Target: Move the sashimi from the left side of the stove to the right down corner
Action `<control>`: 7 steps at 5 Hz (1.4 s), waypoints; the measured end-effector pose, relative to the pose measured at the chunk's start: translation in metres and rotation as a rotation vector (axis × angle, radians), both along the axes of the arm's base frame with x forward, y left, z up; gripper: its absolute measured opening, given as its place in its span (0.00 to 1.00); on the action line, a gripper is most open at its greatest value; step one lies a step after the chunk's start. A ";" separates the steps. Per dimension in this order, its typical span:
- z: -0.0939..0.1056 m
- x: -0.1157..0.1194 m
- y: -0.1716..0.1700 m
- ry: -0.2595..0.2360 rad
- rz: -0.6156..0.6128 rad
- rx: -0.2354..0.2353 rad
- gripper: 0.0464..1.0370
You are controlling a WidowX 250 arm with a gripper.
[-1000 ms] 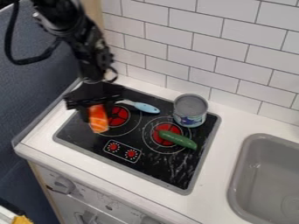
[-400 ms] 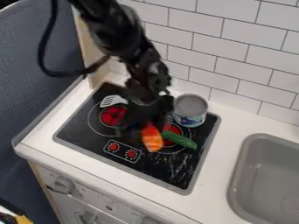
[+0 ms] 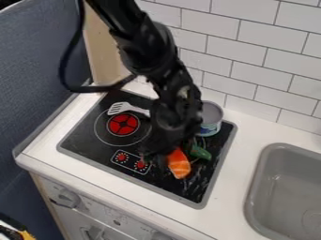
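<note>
The gripper hangs over the front right part of the black stove, shut on the orange sashimi. The sashimi's lower end points toward the front edge of the stove, and its upper end is hidden by the gripper. Whether it touches the stovetop, I cannot tell.
Just right of the gripper lies a green cucumber, partly covered. Behind the arm stands a can. A spatula rests at the back left of the stove. The grey sink is on the right, the tiled wall behind.
From the left burner, the gripper has carried the sashimi right and toward the front, past the middle of the stove. The arm now covers part of the cucumber and the can.
</note>
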State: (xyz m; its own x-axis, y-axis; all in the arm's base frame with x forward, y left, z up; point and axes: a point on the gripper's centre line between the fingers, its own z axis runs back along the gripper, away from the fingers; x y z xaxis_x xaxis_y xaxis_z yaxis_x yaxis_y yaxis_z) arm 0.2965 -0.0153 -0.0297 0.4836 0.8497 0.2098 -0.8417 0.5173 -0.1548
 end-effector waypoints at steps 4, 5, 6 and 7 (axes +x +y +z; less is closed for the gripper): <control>-0.023 -0.010 -0.023 0.076 -0.089 -0.065 0.91; -0.023 -0.008 -0.019 0.075 -0.069 -0.109 0.97; -0.010 -0.004 -0.020 0.040 -0.073 -0.116 0.96; 0.008 -0.001 -0.024 -0.003 -0.082 -0.140 0.96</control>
